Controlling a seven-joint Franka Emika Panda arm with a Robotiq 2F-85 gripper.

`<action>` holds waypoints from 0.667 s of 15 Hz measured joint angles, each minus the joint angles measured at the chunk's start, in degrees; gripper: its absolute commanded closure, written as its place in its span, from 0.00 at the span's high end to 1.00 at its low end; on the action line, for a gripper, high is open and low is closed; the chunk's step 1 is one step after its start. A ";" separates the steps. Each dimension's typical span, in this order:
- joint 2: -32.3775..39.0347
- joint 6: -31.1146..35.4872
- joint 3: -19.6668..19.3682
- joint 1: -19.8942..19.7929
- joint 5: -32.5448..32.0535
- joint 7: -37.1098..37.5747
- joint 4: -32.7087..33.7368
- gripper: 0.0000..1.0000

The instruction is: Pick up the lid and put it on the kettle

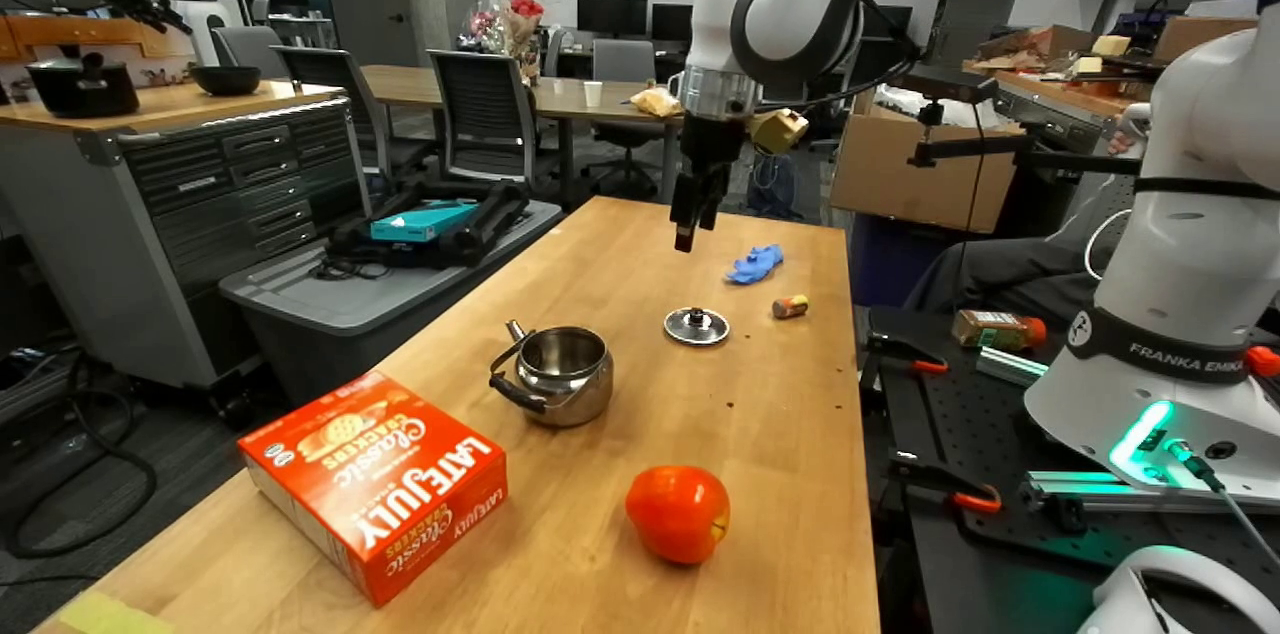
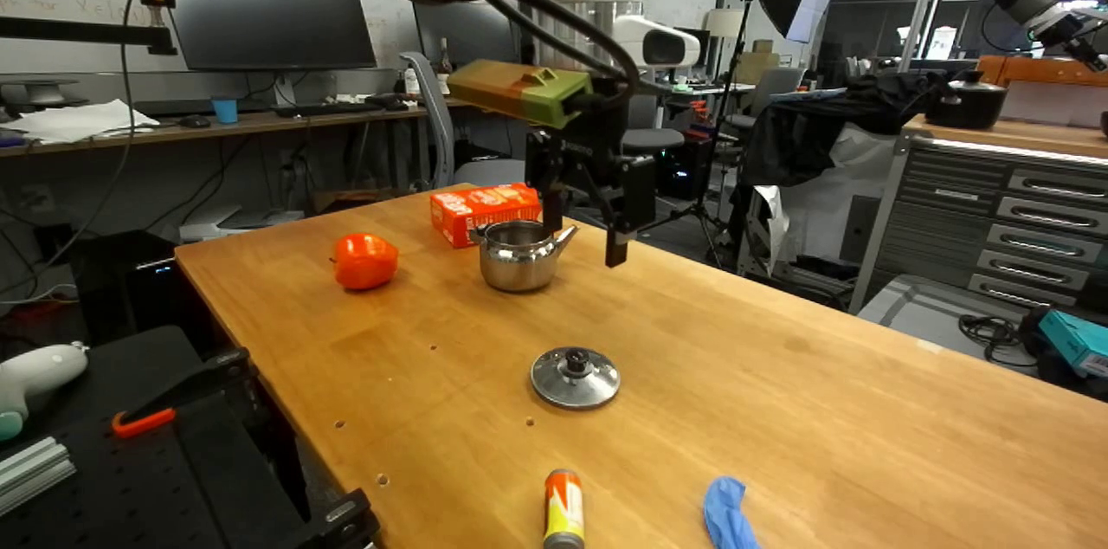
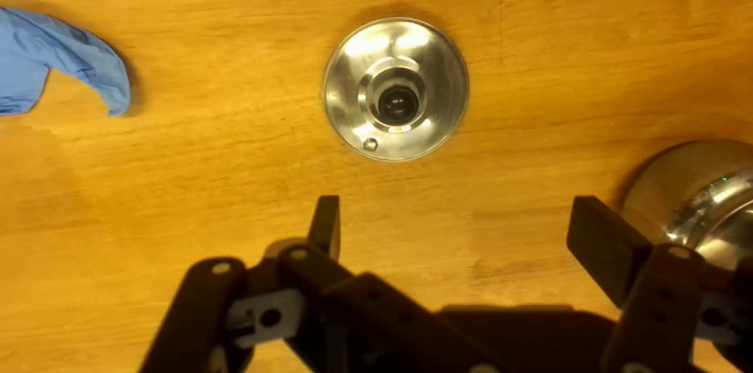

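Note:
The lid is a round silvery disc with a dark centre knob; it lies flat, knob up, on the wooden table in both exterior views [image 1: 697,326] [image 2: 575,377]. The open steel kettle [image 1: 575,394] [image 2: 518,263] stands upright apart from it, nearer the cracker box; its dark handle is folded to the side. My gripper [image 1: 696,229] [image 2: 585,239] is open and empty, pointing down well above the table. In the wrist view, the lid [image 3: 397,61] is ahead of the fingertips [image 3: 459,214], and the kettle [image 3: 676,196] is partly cut off at right, partly behind the right finger.
A red cracker box [image 1: 375,474] [image 2: 485,216] lies beside the kettle. A red-orange tomato-like fruit [image 1: 678,514] [image 2: 365,261] sits near the table's robot-side edge. A blue glove [image 1: 755,264] [image 3: 59,49] and a small orange-yellow cylinder [image 1: 790,306] [image 2: 564,506] lie beyond the lid.

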 measured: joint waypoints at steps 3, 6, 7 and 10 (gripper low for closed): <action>3.69 -0.12 0.00 -0.36 1.34 -2.64 2.40 1.00; 6.94 -0.12 0.02 -0.79 1.44 -4.57 4.66 1.00; 7.98 -0.12 0.06 -0.97 1.44 -5.06 5.34 1.00; 11.41 -0.39 0.11 -1.42 1.44 -5.86 7.11 1.00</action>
